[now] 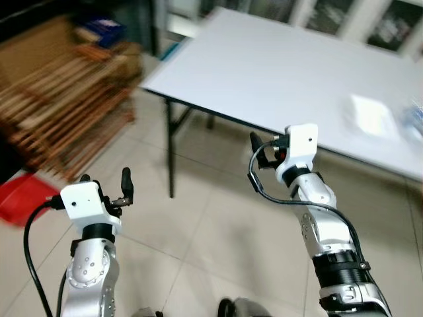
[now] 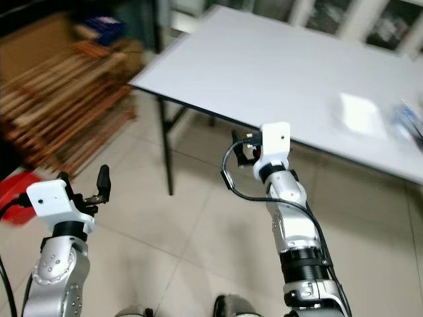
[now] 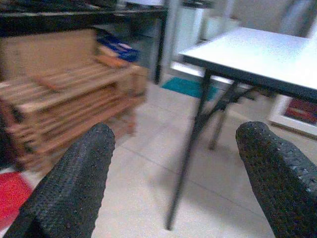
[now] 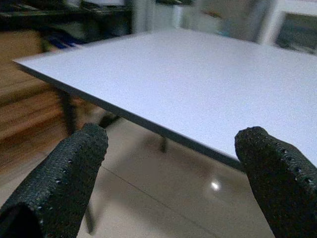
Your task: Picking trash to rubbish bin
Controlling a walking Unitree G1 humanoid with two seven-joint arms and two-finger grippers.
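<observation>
White trash (image 1: pixel 370 115) lies flat far right on table (image 1: pixel 264 72), too blurred for axis; left gripper (image 3: pixel 173 163) & right gripper (image 4: pixel 168 168) fingers apart, empty.

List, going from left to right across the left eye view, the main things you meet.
Red object on the floor → stack of wooden slats → left gripper → black table leg → right gripper → pale flat item on the table.

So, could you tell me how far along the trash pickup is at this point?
Nothing looks done yet. Both the left gripper and right gripper are open and empty, held up over the tiled floor short of the white table. A blurred whitish item lies on the table's right side, possibly trash. Left: reach it, grasp it, and find a bin.
</observation>
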